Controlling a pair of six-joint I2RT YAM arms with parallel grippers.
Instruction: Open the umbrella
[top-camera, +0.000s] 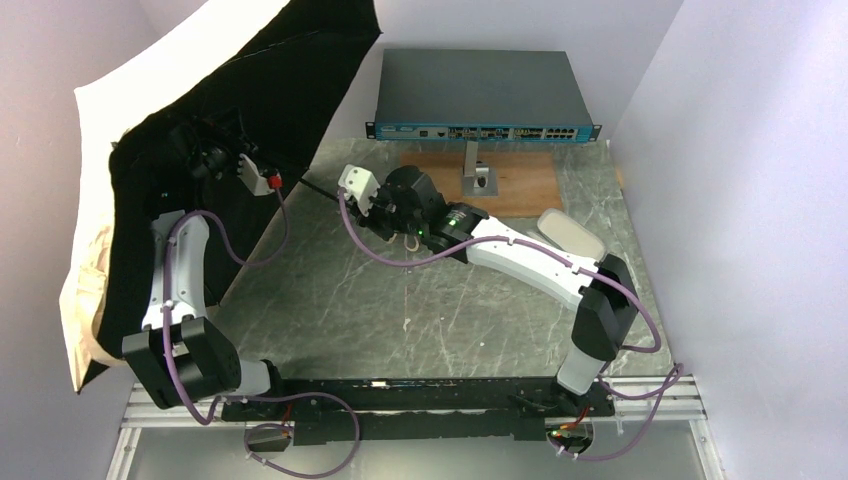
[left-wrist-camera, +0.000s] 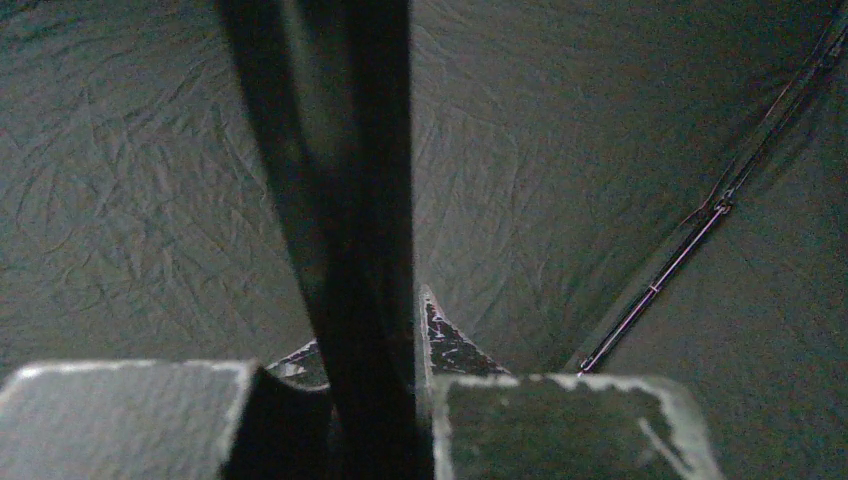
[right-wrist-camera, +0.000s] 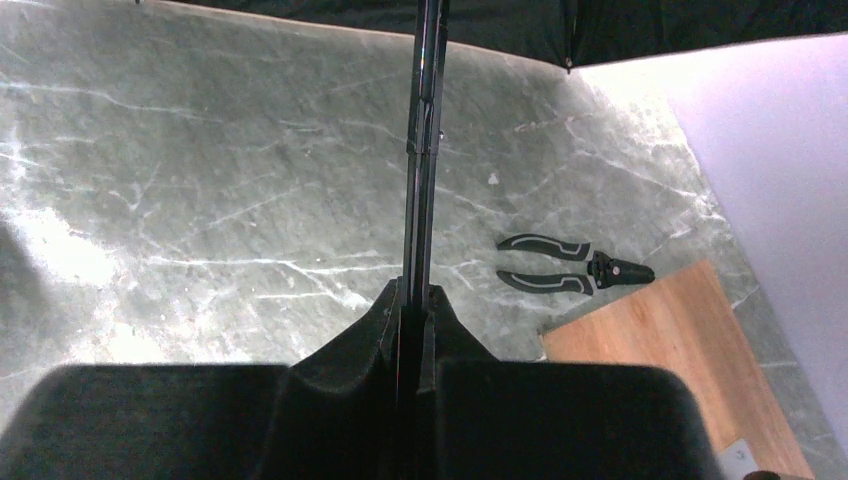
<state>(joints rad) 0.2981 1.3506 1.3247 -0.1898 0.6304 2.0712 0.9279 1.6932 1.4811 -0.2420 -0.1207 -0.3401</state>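
The umbrella (top-camera: 280, 80) stands open at the far left, its black lining facing me and its pale beige outside showing along the left edge. Its thin dark shaft (top-camera: 315, 188) runs from the canopy toward the middle. My left gripper (top-camera: 222, 140) is inside the canopy, shut on the shaft (left-wrist-camera: 345, 250), with lining and a metal rib (left-wrist-camera: 680, 260) behind it. My right gripper (top-camera: 362, 208) is shut on the shaft (right-wrist-camera: 422, 150) nearer the handle end, with the canopy rim (right-wrist-camera: 500, 20) above. The handle is hidden by the right gripper.
A grey network switch (top-camera: 485, 90) sits at the back on a metal stand (top-camera: 475, 175) over a wooden board (top-camera: 520, 185). A flat beige sleeve (top-camera: 570, 235) lies by the right arm. Black pliers (right-wrist-camera: 570, 265) lie on the marble beside the board (right-wrist-camera: 660, 350). Walls stand close on both sides.
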